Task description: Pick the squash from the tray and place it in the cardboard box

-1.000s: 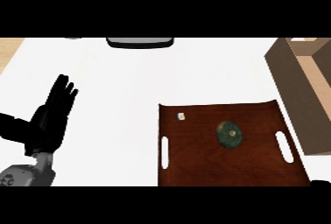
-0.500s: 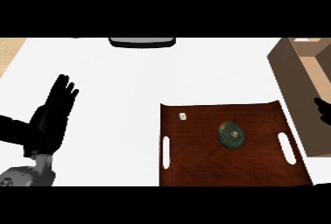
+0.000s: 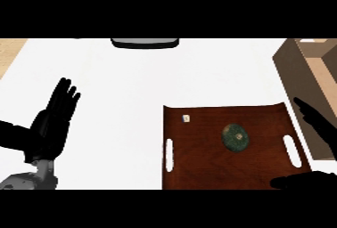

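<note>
**A:** Quick one. Where's the squash?

**B:** Squash (image 3: 236, 136) sits on the tray (image 3: 197, 173), a bit right of the tray's middle, between the two handle slots. Dark green, round seen from above, so I get no clear long axis off it.

**A:** Which of your hands is closer?

**B:** My right hand (image 3: 317, 124). It shows at the right edge, over the tray's right rim, fingers straight and spread from the thumb, holding nothing. The squash lies to its left and slightly away from me. Near, but apart, no contact.

**A:** And the left?

**B:** Left hand (image 3: 54, 121) is well apart on the far side, over bare tabletop (image 3: 132, 75), fingers up, flat and relaxed. Resting. Nothing in it.

**A:** Box?

**B:** Box (image 3: 309, 62) is at the right edge, just beyond the tray's far right corner. So it's on my right hand's side too, away from me.

**A:** So the call?

**B:** My guess: right hand does it all. Move left over the tray, come down on the squash from above, since with a round top any approach angle should do, then carry it right and forward to the box. Left has no reason to cross.

**A:** Anything else on the tray?

**B:** A small pale speck (image 3: 186, 118) near the far left corner. Too small to tell what it is.
</note>
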